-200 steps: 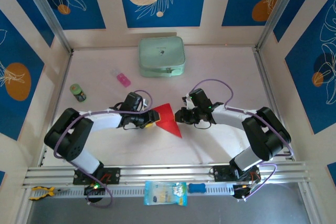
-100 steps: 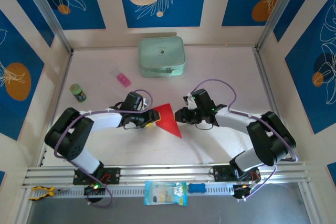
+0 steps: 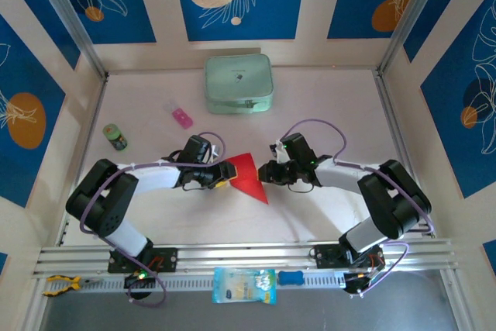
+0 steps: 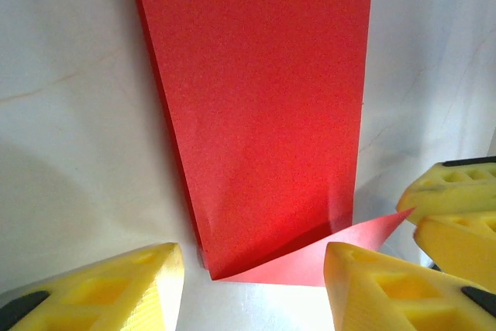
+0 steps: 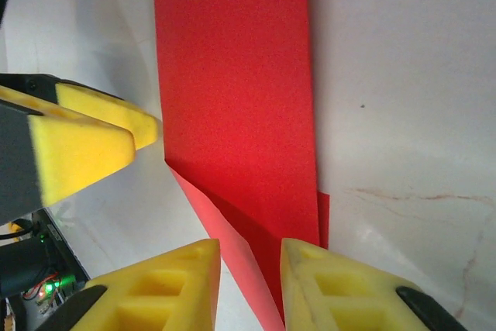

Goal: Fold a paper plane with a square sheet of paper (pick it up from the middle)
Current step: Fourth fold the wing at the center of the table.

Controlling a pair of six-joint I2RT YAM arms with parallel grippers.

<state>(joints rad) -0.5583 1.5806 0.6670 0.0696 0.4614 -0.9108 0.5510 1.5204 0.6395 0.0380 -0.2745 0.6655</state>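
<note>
at mid-table the folded red paper (image 3: pixel 246 177) lies flat (one flap peeking out); left gripper (image 4: pixel 252 261) gapes wide at its edge, right gripper (image 5: pixel 249 249) is narrowly apart around the flap.

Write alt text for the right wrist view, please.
A folded red paper lies on a white table, narrowing toward the camera. The right gripper sits at the bottom, its yellow fingers slightly apart with the paper's near tip between them; the left gripper sits beside the paper's left edge.
</note>
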